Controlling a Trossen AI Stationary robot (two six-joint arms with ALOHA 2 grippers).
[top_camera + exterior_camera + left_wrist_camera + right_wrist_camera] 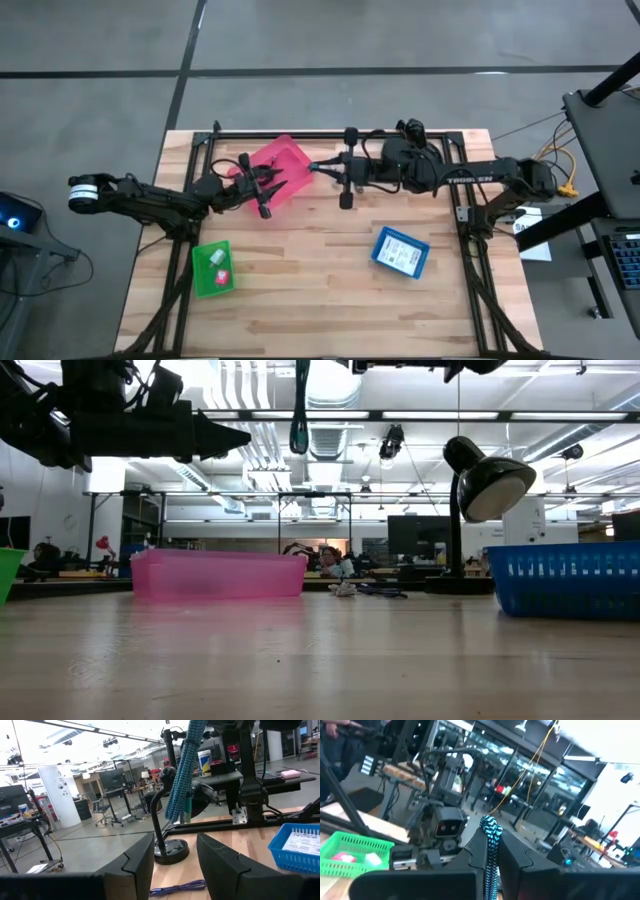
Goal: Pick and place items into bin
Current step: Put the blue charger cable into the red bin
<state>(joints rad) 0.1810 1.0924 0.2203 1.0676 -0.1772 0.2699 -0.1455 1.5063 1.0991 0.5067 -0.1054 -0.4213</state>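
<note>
**Meanwhile, a braided cord is dangling above the pink bin**

Overhead, the right gripper (318,168) is reaching in from the right side of the table and hovering just beside the right edge of the pink bin (283,160). Its fingers are pressing together on a teal-and-black braided cord (491,851), which is showing between them in the right wrist view and rising in a loop above their tips. From table height the same cord (299,410) is hanging straight down as a dark strand, well clear of the wooden table (310,275) and above the pink bin's right end.

The left gripper (262,190) is sitting over the near part of the pink bin, facing the right arm. Its two dark fingers (141,860) are standing apart with nothing between them, and past them the hanging cord (182,770) is showing close up against the right arm. Also in that view, a thin purple cable (179,887) is lying on the wood near the round base of a black desk lamp (170,851).

Elsewhere on the table, a green bin (212,268) is resting near the front left, holding small red and pale pieces whose kind I cannot make out. A blue bin (400,251) is lying toward the front right, well apart from both grippers, with a white label or card inside it.
</note>
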